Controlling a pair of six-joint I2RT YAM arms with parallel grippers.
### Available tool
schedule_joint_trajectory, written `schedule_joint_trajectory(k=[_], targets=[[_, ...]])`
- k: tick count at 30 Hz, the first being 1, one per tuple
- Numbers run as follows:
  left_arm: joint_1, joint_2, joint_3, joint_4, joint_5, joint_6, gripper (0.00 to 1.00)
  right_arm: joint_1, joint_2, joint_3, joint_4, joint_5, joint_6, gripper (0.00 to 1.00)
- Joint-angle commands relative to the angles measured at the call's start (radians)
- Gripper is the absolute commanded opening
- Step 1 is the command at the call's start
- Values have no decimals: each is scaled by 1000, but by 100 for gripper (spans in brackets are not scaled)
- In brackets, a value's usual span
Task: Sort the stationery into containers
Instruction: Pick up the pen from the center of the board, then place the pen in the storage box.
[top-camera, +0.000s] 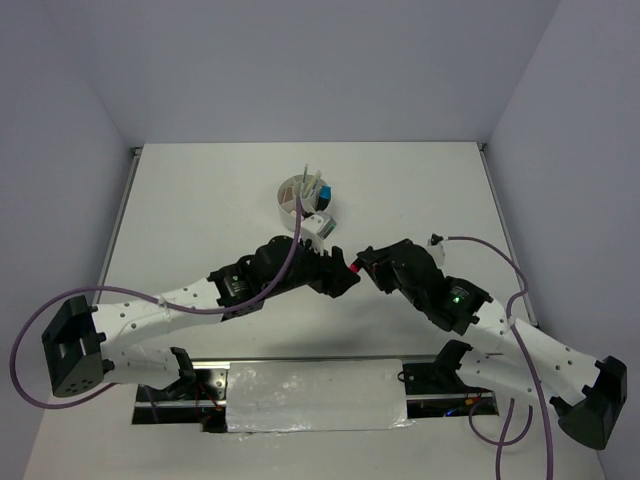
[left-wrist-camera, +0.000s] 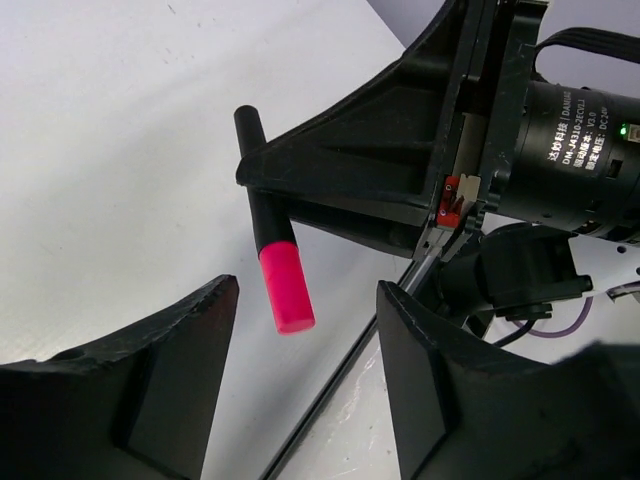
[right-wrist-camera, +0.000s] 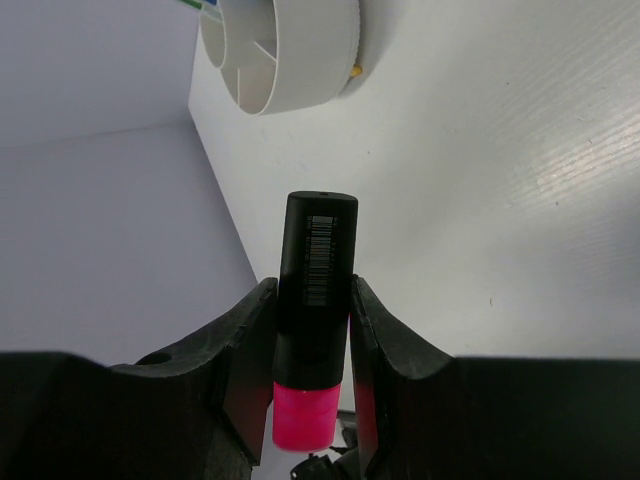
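My right gripper (right-wrist-camera: 312, 292) is shut on the black barrel of a pink-and-black highlighter (right-wrist-camera: 318, 268), held above the table with its pink cap pointing at the left arm. In the left wrist view the pink cap (left-wrist-camera: 286, 290) hangs just at the tips of my left gripper (left-wrist-camera: 306, 298), whose jaws stand wide on either side without touching it. From above, the two grippers meet mid-table around the highlighter (top-camera: 353, 267). The round white container (top-camera: 296, 196) sits further back, holding pens and a blue highlighter (top-camera: 325, 192).
The small white block (top-camera: 318, 225) seen from above at the container's near side is my left wrist camera. The container's divided compartments (right-wrist-camera: 262, 52) show at the top of the right wrist view. A metal rail and taped plate (top-camera: 315, 392) run along the near edge between the arm bases.
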Motion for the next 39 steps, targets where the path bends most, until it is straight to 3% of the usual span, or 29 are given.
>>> schedule_joint_trajectory(k=[1, 6, 18, 32, 35, 38, 39], targets=[[11, 8, 14, 67, 55, -2, 69, 19, 4, 50, 53, 30, -32, 0], [31, 10, -9, 83, 121, -2, 59, 30, 2, 57, 55, 44, -50, 0], [38, 50, 49, -51, 110, 69, 69, 45, -22, 52, 49, 67, -50, 0], [41, 8, 34, -29, 73, 72, 64, 154, 34, 109, -57, 174, 37, 0], [41, -18, 23, -22, 78, 73, 58, 166, 51, 115, -72, 191, 52, 0], [41, -30, 24, -32, 66, 75, 45, 180, 59, 124, -89, 207, 72, 0], [41, -33, 24, -37, 64, 78, 36, 183, 59, 126, -94, 213, 77, 0]])
